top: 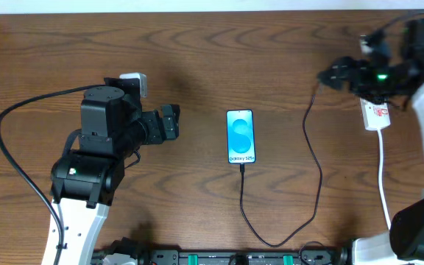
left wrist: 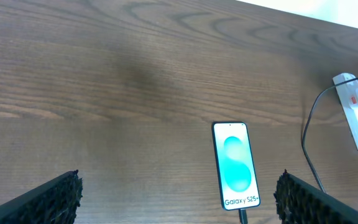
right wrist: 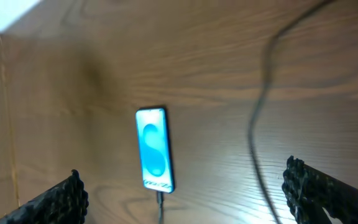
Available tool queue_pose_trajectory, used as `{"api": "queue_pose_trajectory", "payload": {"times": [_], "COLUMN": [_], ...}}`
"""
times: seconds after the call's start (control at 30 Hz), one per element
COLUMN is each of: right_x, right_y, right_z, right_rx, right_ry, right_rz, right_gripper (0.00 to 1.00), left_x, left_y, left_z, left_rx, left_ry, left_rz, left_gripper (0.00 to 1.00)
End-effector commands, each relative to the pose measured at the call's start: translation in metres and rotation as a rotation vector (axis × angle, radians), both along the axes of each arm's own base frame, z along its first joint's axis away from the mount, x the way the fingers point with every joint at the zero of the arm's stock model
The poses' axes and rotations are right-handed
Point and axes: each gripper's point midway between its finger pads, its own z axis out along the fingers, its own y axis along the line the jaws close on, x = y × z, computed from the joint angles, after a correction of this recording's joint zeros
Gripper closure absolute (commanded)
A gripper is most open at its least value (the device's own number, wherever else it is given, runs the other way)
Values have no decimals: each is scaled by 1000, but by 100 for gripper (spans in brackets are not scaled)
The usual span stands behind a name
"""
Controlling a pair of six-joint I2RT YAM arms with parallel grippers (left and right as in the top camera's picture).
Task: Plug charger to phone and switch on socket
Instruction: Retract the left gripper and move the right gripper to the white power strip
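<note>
Overhead view: we see the phone [top: 241,136] lying flat near the middle of the wooden table [top: 197,59], screen up and lit blue. The charger [top: 319,177], a thin black cable, meets the phone's short edge nearest the robot, runs toward the robot, loops round by the table's near edge and climbs along the right of the phone, well apart from it, toward the socket [top: 376,116]. We cannot follow its far end there: the right arm [top: 418,44] covers most of the white strip, leaving only a short piece with red marks and the thick white cord [top: 383,177] trailing from it. Whether a switch is on we cannot tell. The left gripper [top: 170,122] hovers left of the phone, clear of it. The right gripper [top: 331,74] hangs by the cable's upper stretch, near the socket; it is well above the table and does not touch the cable. Left wrist view: the two dark fingers [left wrist: 55,199] stand wide apart at the lower corners, with only bare table and the phone between them. The connector at the phone's edge is cut off by the frame, and the socket is cropped at the right border, with the cable arriving at its far end. Right wrist view: blurred, yet its fingers [right wrist: 325,193] also stand wide apart and hold nothing, with phone and cable lying beyond them
</note>
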Motion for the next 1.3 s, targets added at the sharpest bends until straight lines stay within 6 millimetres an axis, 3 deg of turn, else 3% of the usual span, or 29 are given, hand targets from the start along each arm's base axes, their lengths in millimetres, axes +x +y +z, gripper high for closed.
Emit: {"api": "queue_pose_trajectory", "payload": {"times": [0.0,0.27,0.53,0.9,1.27], "right_x": [0,1,16,41,54], "right_y": [-35,-109,-153,-170,-180], "right_z": [21,18,4,-68,-108], "right_rx": [24,-32,-50,-52,-155], "right_ry": [-91,-148,-143,-65,-44], "right_rz": [-13,-138,-170,-54,1], "right_gripper": [1,1,1,1,1], "left_x": [1,1,1,1,1], "left_y": [3,3,3,3,3], "left_z": [4,4,4,4,4], "left_rx": [19,19,19,19,19], "left_ry": [-16,-16,-16,-16,-16], "left_rz": [3,3,3,3,3], "left_gripper": [1,1,1,1,1]}}
